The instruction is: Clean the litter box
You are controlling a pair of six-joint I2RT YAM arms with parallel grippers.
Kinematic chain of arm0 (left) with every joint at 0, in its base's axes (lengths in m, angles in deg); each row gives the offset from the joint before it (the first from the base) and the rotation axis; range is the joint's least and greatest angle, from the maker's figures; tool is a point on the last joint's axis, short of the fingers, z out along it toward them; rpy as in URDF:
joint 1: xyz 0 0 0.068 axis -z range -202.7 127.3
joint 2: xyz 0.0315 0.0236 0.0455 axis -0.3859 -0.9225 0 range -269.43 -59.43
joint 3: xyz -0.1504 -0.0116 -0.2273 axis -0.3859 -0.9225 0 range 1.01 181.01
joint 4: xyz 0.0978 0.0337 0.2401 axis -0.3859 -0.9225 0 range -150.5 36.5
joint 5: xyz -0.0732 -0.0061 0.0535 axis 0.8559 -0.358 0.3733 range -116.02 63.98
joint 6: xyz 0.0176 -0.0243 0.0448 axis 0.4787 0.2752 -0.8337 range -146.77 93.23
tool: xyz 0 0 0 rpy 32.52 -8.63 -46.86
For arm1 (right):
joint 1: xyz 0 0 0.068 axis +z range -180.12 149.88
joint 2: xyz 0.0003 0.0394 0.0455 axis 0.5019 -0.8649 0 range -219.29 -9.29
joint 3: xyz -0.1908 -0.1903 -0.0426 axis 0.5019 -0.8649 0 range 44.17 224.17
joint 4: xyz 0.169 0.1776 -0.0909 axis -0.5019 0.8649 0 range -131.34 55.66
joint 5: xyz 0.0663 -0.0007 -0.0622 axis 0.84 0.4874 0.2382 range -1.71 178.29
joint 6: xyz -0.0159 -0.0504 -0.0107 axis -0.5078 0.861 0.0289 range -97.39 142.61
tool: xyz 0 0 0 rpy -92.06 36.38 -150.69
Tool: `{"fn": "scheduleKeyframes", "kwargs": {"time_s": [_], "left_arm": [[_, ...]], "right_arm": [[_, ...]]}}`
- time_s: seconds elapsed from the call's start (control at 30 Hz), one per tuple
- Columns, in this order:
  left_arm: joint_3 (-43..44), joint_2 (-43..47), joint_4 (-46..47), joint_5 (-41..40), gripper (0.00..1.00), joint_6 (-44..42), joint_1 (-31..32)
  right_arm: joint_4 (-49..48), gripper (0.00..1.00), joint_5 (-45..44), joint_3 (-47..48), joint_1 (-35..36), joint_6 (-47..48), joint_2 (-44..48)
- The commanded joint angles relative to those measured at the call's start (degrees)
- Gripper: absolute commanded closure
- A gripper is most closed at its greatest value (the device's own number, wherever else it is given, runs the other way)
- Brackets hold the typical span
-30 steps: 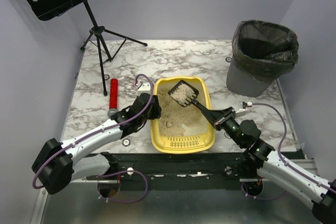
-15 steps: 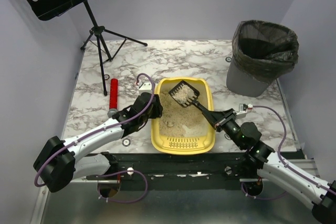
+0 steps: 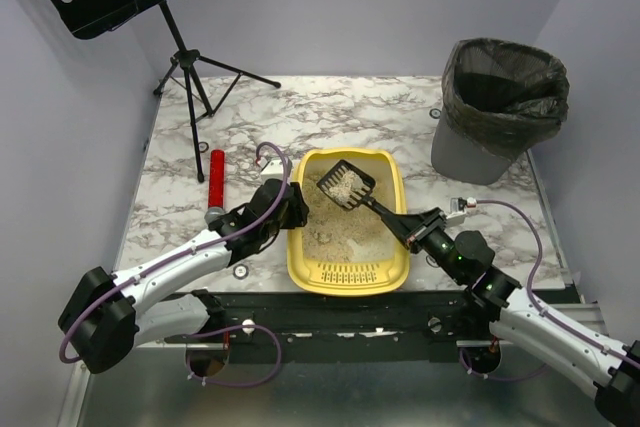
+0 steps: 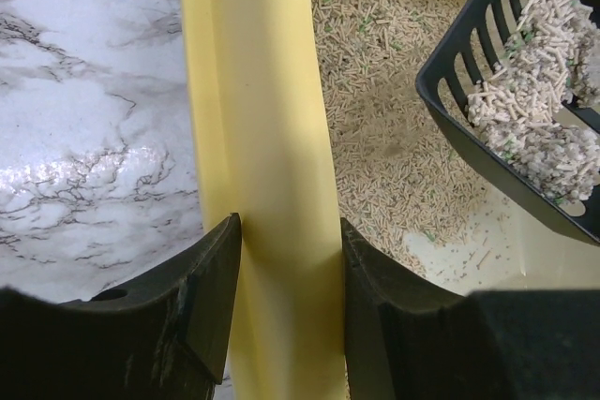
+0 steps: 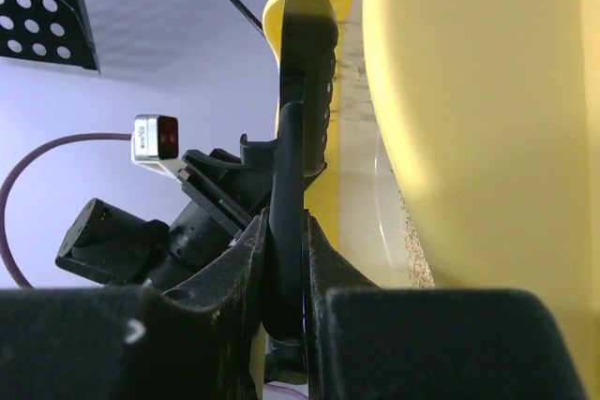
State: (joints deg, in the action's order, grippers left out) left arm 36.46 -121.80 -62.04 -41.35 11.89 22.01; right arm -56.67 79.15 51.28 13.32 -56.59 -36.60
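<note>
The yellow litter box sits at the table's near middle, its slotted sieve end toward me, with beige pellet litter inside. My left gripper is part open astride the box's left rim, one jaw outside and one inside. My right gripper is shut on the handle of a black slotted scoop. The scoop holds a heap of litter above the box's far half. In the right wrist view the scoop handle is clamped edge-on between the jaws, beside the yellow box wall.
A grey bin with a black bag stands at the back right. A red cylinder lies left of the box. A black music stand rises at the back left. The marble table spreads beyond the box.
The scoop with its litter has shifted left and slightly toward me over the box. The box has turned a little. The left gripper stays on the rim.
</note>
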Motion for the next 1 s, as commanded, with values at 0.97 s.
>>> {"fn": "scheduleKeyframes", "kwargs": {"time_s": [0.97], "left_arm": [[-1.4, 4.3, -3.3, 2.2, 0.52, 0.7, 0.3]], "right_arm": [[-3.6, 0.99, 5.9, 2.0, 0.2, 5.4, -0.4]]}}
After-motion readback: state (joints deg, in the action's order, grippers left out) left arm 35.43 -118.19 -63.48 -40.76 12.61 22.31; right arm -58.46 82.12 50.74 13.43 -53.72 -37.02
